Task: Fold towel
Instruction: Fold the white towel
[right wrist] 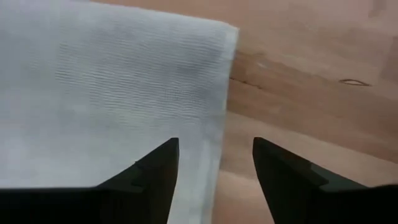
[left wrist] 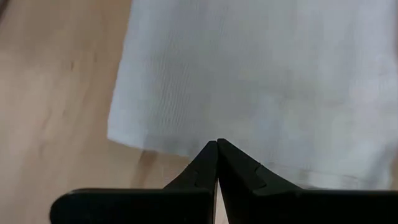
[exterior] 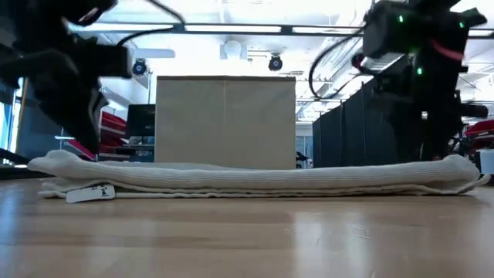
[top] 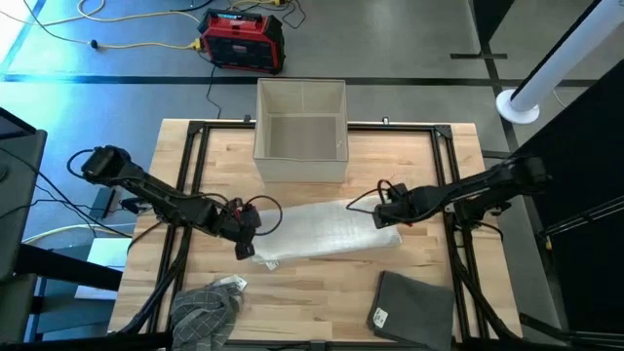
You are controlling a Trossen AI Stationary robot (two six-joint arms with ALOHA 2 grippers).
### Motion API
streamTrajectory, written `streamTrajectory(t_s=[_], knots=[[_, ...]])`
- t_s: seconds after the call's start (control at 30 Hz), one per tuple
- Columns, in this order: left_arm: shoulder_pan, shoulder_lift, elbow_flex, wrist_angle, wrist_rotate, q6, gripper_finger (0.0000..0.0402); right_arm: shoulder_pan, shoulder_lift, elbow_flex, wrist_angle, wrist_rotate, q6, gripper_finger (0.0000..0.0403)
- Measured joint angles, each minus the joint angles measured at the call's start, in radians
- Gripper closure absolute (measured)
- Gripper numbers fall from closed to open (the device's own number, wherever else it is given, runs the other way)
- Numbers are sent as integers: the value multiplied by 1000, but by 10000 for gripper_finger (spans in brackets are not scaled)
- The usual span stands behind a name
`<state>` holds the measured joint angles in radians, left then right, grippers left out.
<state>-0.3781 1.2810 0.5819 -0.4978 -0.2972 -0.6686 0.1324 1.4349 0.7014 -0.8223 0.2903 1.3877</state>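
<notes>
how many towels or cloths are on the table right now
3: a white towel mid-table between both arms, a dark folded cloth at the front right, a grey crumpled cloth at the front left.

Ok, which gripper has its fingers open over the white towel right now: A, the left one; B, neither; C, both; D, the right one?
D: in the right wrist view the right gripper shows a clear gap between its fingers above the white towel's edge, while in the left wrist view the left gripper's fingers are pressed together at that towel's other end.
</notes>
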Motion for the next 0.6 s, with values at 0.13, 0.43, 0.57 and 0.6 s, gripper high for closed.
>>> streamTrajectory(t_s=[0.13,0.43,0.57,0.6], knots=[[-10,3,-61,94,2,-64,401,2,77,-22,72,9,3,208],[-18,9,-109,144,15,-107,401,-1,71,-41,178,-32,-44,380],[9,35,-143,202,40,-112,401,-1,2,-16,78,-49,-43,392],[18,44,-154,227,40,-115,401,-1,-24,0,44,-40,-46,394]])
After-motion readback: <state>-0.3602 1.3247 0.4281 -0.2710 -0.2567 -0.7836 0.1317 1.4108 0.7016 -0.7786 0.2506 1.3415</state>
